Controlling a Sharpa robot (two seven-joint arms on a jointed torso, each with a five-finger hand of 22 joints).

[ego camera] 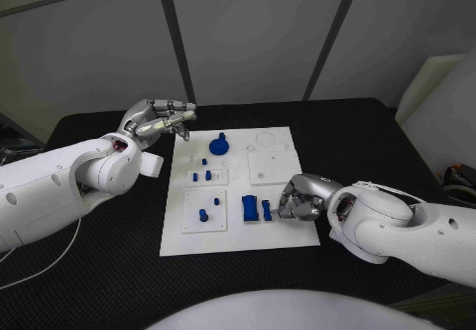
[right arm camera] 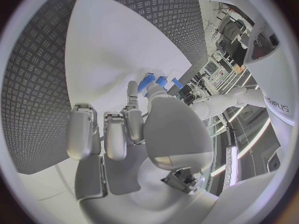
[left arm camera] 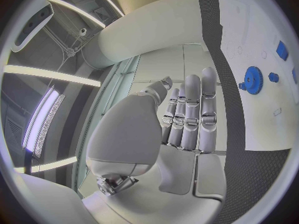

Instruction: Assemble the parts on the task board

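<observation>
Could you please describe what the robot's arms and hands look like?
Both arms are smooth, rounded white shells with bulbous joints. The left hand and right hand are silver metal with segmented fingers and pale pads. A thin white cable trails beneath the left arm.

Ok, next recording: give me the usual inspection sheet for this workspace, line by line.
Surface: black table, textured top.
Job's things: white task board in the middle; blue gear near its far end; small blue pegs standing on the left-hand plates; blue blocks near its right edge.
Clutter: nothing seen.
Hands: left hand raised over the board's far left corner, fingers apart, holding nothing; right hand raised near the blue blocks, fingers curled, contact cannot be told.
Cables: a thin white cable lies on the table at the left.
Surroundings: pale wall panels behind the table.
</observation>
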